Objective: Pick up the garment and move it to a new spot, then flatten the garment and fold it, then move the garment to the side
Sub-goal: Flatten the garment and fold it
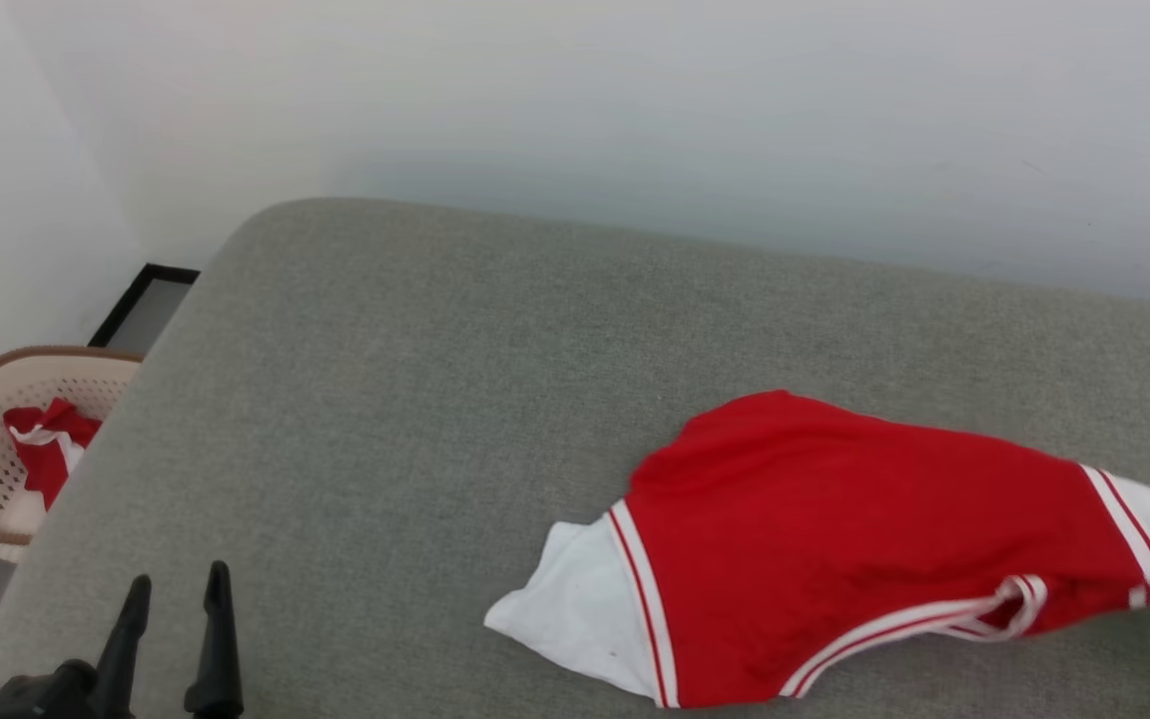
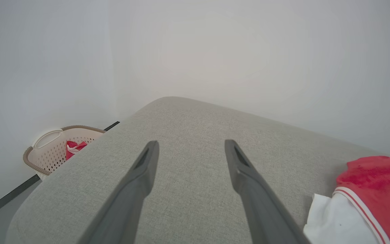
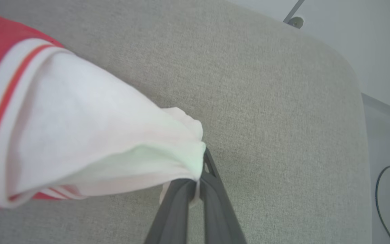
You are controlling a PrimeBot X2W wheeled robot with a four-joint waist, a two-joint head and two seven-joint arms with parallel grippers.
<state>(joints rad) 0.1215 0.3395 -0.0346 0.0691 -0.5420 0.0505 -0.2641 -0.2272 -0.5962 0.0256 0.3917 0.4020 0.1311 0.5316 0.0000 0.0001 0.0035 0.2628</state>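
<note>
Grey cushion: garment lies right of centre, limp and light, draping freely. Right gripper is pinched on its white corner. Left gripper gapes, empty. Judgement: take the second hold on the opposite white panel.

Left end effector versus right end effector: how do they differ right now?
The left end effector is open; the right end effector is shut. The left end effector holds nothing above bare grey cushion; the right end effector pinches a white hem corner of the garment. Both have long dark fingers.
</note>
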